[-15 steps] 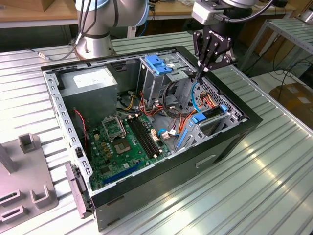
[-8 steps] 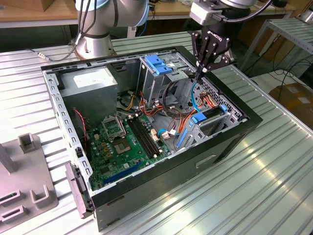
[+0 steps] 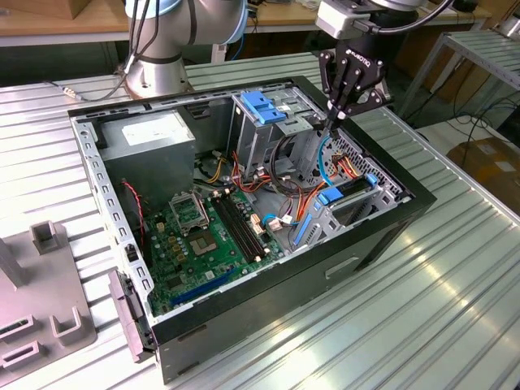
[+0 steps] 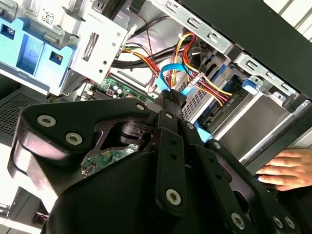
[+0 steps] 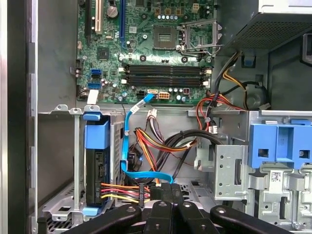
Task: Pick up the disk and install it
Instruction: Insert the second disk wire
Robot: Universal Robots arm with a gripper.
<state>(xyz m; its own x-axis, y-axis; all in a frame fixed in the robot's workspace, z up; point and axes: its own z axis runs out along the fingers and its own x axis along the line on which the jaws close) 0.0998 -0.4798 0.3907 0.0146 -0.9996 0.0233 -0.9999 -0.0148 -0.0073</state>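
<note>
The disk (image 5: 95, 170) stands on edge in the drive bay of the open computer case (image 3: 382, 236), its light-blue carrier rail (image 5: 96, 132) along its upper end. The exterior view shows the disk (image 3: 341, 193) in the bay near that view's right wall, with coloured power wires running to it. My gripper (image 3: 331, 123) hangs over the case between the metal drive cage and the bay, just above the cable bundle. Its black fingers (image 5: 165, 195) lie together, a short way from the disk. Their tips (image 4: 170, 97) pinch the blue flat cable (image 4: 168, 73).
A blue plastic bracket (image 3: 262, 106) tops the metal drive cage (image 5: 229, 165). The power-supply box (image 3: 154, 134) and the motherboard (image 3: 203, 236) fill the case's other half. A person's hand (image 4: 287, 168) rests on the case edge. A grey fixture (image 3: 41, 292) sits at the exterior view's left.
</note>
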